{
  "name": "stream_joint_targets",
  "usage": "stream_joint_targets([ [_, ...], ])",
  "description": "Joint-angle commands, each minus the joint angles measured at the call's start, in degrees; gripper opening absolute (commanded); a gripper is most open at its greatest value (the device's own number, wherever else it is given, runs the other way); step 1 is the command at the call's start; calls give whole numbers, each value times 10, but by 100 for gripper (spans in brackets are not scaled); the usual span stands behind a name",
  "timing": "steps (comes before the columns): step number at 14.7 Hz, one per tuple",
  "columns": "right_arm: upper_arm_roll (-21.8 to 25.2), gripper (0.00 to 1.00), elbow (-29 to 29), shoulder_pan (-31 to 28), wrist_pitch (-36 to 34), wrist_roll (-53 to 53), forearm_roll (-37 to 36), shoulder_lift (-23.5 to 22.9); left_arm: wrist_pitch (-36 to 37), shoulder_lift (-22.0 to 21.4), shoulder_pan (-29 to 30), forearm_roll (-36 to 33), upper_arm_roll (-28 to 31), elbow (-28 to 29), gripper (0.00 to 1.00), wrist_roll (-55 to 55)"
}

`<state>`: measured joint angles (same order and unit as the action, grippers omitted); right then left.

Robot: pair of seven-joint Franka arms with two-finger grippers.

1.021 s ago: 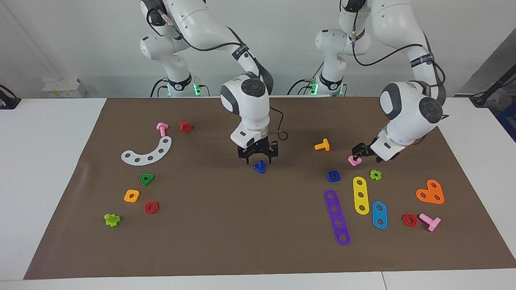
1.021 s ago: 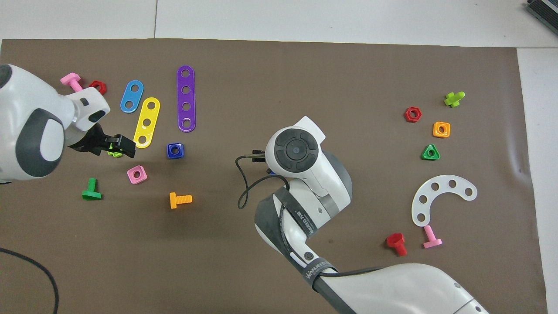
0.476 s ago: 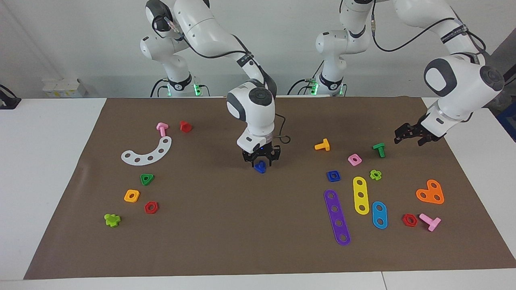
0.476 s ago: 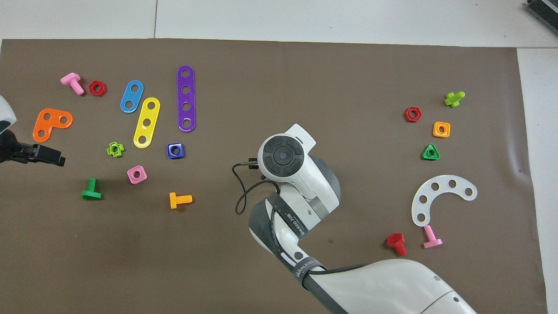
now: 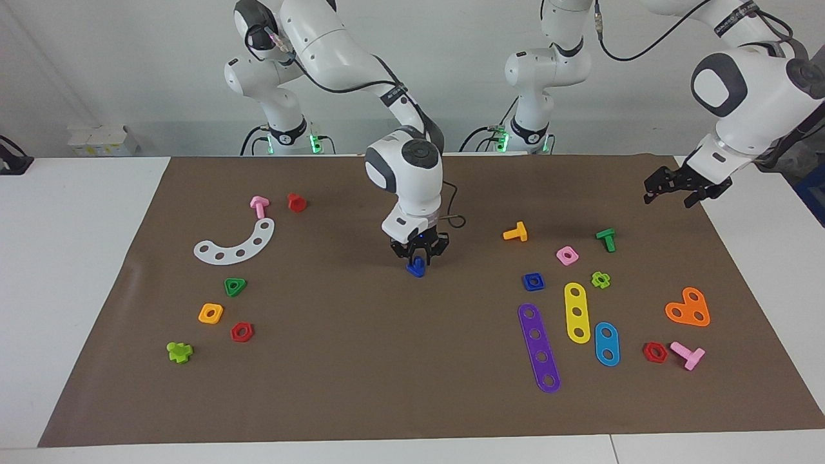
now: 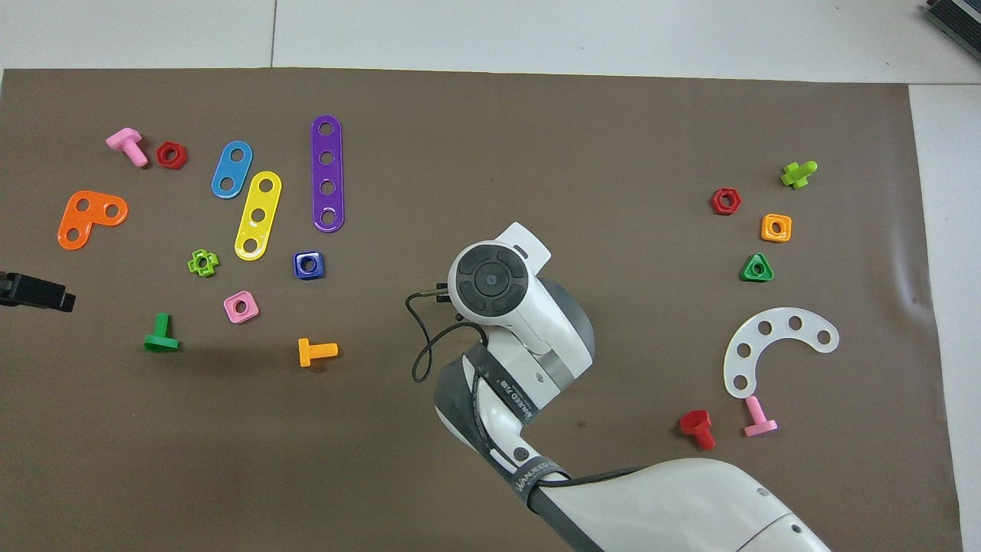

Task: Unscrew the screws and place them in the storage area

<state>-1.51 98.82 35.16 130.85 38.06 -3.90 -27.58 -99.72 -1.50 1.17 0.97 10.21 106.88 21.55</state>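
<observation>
Screw (image 5: 416, 267), dark blue, stands mid-mat on the bench; my right fingers (image 5: 417, 252) close narrowly around it. My left fingers (image 5: 677, 188) hang spread wide above the mat's edge.

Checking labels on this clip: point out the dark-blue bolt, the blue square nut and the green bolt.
dark-blue bolt (image 5: 416, 267): facing view, on its head.
blue square nut (image 6: 308, 264): overhead view, on its rim.
green bolt (image 6: 160, 336): overhead view, where shaft meets head.
</observation>
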Motion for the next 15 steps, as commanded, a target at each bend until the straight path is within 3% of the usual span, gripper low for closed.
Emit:
stream_joint_targets([
  [1, 2, 21, 5, 3, -6, 22, -16, 6, 28, -39, -16, -19, -8, 17, 100, -37],
  [2, 2, 0, 6, 3, -9, 22, -16, 8, 36, -46, -31, -19, -8, 17, 100, -47],
  [5, 1, 0, 13, -2, -30, 27, -16, 31, 50, -60, -56, -29, -8, 17, 100, -58],
  [7, 4, 0, 45, -18, -28, 37, -16, 74, 49, -67, -66, -30, -8, 17, 100, -64],
  [12, 4, 0, 143, -111, -19, 10, -16, 174, 47, -75, -71, -30, -10, 18, 100, -65],
  [15, 3, 0, 158, -177, -10, -45, -16, 177, 37, -74, -72, -30, -23, 13, 100, -65],
])
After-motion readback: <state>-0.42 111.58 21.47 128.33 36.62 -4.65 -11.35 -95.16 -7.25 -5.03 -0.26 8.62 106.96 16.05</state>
